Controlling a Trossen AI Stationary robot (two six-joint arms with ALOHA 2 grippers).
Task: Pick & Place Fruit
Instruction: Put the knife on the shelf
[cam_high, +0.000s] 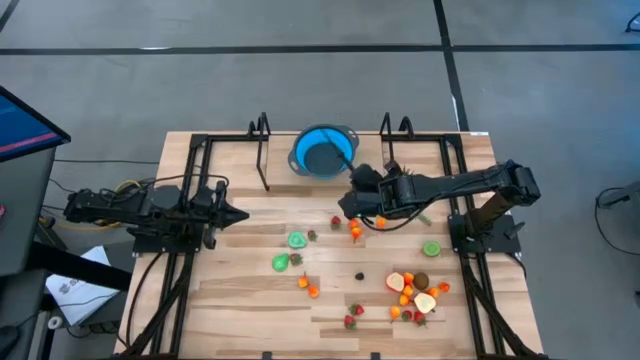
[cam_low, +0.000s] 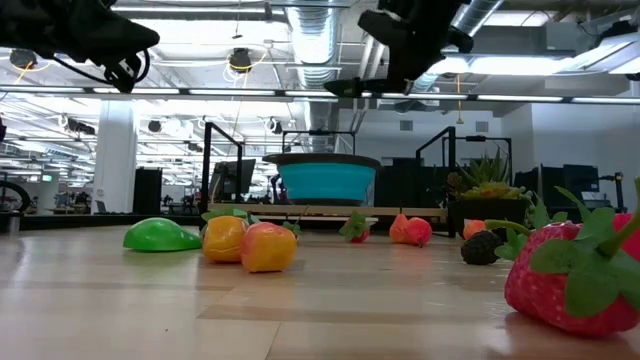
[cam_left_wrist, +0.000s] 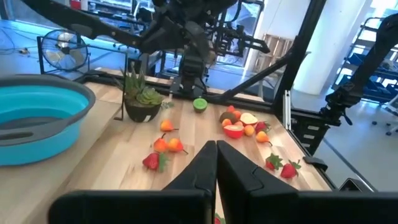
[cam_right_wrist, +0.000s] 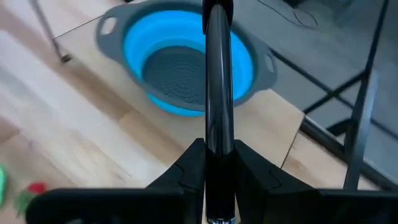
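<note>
Small, light, stiff and probably slick, the fruit (cam_high: 355, 230) lies scattered below the bowl (cam_high: 300, 150), best pinched across the middle; left gripper (cam_high: 240, 214) pressed together, right gripper (cam_high: 358, 180) pinching a rod (cam_right_wrist: 217, 74).

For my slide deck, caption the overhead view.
Right end effector raised near blue colander; toy fruit scattered on wooden table, left arm idle.

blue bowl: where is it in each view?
High: bowl at the table's far edge, centre.
Low: bowl mid-frame, at the back, behind the fruit.
Left wrist: bowl at the picture's left edge.
Right wrist: bowl upper centre, behind a dark bar.
Shared landmark: potted plant, beside the bowl.
</note>
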